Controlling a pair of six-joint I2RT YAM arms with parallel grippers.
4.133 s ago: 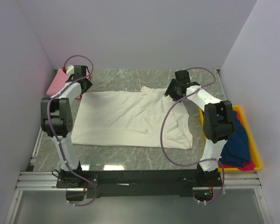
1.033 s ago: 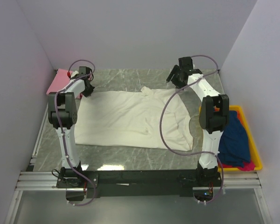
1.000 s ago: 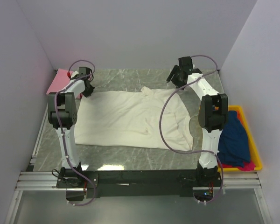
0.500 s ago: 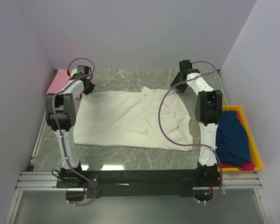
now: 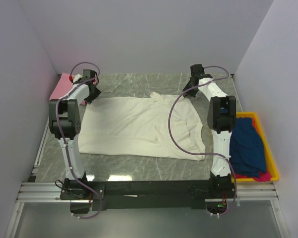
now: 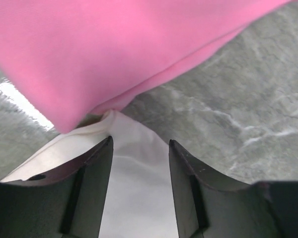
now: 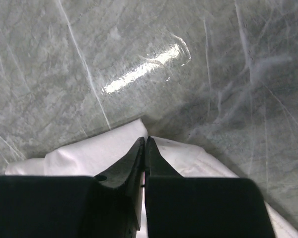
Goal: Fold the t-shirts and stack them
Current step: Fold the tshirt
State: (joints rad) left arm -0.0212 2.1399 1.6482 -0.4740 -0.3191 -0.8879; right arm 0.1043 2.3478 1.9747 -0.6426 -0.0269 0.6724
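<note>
The cream-white t-shirt (image 5: 139,124) lies spread flat on the marble table (image 5: 139,82). My left gripper (image 5: 92,95) is at its far left corner, open, and that corner (image 6: 139,168) lies between the fingers (image 6: 97,168). The folded pink t-shirt (image 6: 114,44) lies just beyond them, its edge over the cream corner. At the far right edge of the cream t-shirt (image 7: 89,153), my right gripper (image 7: 144,139) is shut, pinching the cloth at its tips.
A yellow bin (image 5: 270,153) at the right edge holds a dark blue t-shirt (image 5: 248,146) and a magenta one (image 5: 260,174). The pink t-shirt (image 5: 62,85) sits in the far left corner by the wall. Walls close in the back and both sides.
My left gripper has opened over the cream t-shirt's far left corner. My right gripper came down to the far right edge and shut on the cloth.
</note>
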